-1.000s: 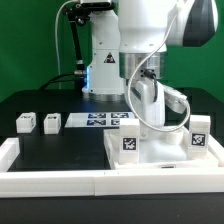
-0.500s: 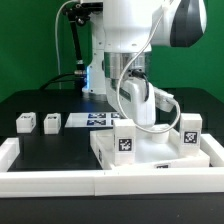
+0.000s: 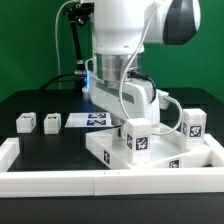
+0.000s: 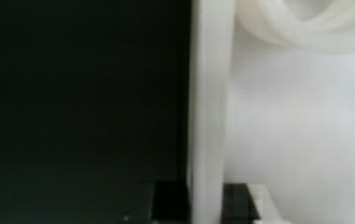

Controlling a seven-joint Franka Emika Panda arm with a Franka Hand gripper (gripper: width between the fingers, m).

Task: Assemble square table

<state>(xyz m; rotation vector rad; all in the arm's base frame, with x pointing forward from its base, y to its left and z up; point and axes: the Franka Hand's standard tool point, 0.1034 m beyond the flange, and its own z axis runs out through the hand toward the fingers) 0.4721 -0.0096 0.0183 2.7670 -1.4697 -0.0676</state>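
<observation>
The square table's white panel [image 3: 165, 158] lies at the exterior view's right, turned at an angle to the front wall. Two tagged block legs stand on it, one near its front corner [image 3: 137, 140] and one at the far right [image 3: 196, 123]. Two loose tagged legs [image 3: 25, 122] [image 3: 51, 122] sit on the black surface at the left. My gripper [image 3: 141, 112] reaches down onto the panel behind the front leg. In the wrist view my gripper [image 4: 206, 202] is shut on the panel's raised rim [image 4: 208, 100], with a dark finger [image 4: 165, 203] on each side.
The marker board [image 3: 95, 121] lies flat behind the panel, in the middle of the table. A long low white wall [image 3: 80, 182] edges the front, with a corner piece at the left [image 3: 8, 150]. The robot's base [image 3: 105, 70] stands at the back.
The arm has moved to the exterior view's left, and the panel has turned and slid left with it. The two loose legs have not moved.
</observation>
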